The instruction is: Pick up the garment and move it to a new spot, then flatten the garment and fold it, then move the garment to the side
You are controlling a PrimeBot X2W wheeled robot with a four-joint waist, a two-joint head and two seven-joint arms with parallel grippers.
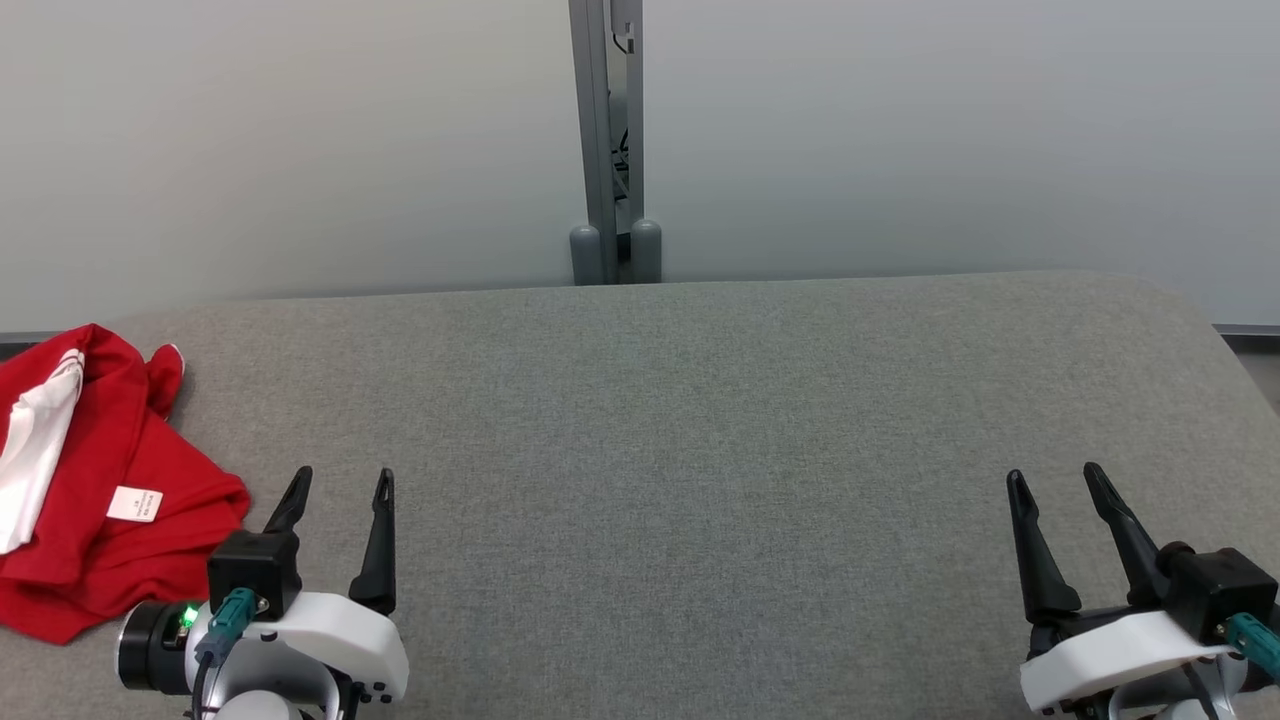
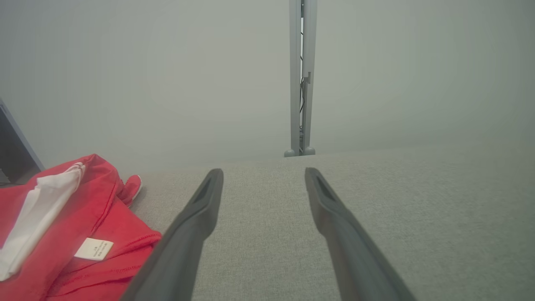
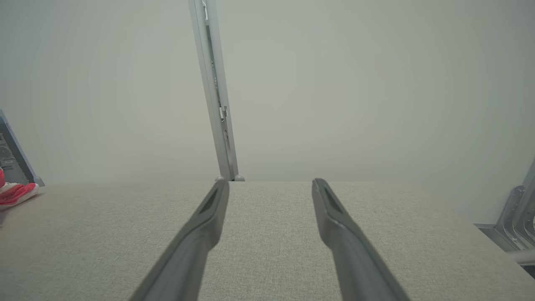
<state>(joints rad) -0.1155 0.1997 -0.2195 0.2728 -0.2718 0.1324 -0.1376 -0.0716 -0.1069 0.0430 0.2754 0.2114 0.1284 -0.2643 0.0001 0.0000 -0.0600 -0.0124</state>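
The red garment (image 1: 110,430) is lying crumpled at the table's (image 1: 700,400) left edge, just left of the left gripper (image 1: 342,478). That one's hanging wide open and is way nearer. The right gripper (image 1: 1053,476) is gaping too, well apart.

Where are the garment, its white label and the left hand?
garment (image 1: 120,450), head view, red cloth above label.
white label (image 2: 93,248), left wrist view, its middle.
left hand (image 1: 344,474), head view, midway between fingertips.

White wrist shells (image 1: 330,630), 2 black fingers (image 1: 379,550) each, teal plugs (image 1: 232,608), green light (image 1: 188,617)
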